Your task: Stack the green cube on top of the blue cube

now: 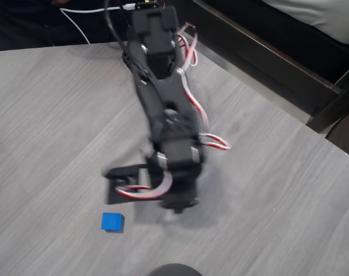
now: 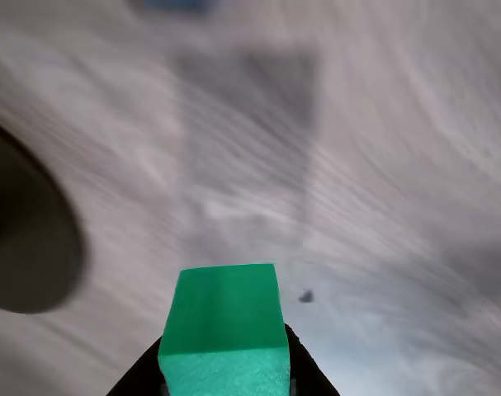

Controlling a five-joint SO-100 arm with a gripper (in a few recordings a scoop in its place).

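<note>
The small matte green cube (image 2: 225,330) looks light and a bit squashy; my hand (image 2: 225,381) holds its sides, bottom middle.

Arm over the grey wood table (image 1: 53,121) — overhead

The black arm (image 1: 163,103) runs from top centre down to lower centre, blurred, red-and-white wires (image 1: 200,115) along its right side; the blue cube (image 1: 112,221) sits at lower left of centre — apart from the arm's tip.

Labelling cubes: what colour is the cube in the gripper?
Teal-green; the green cube shows best in the wrist view.
</note>
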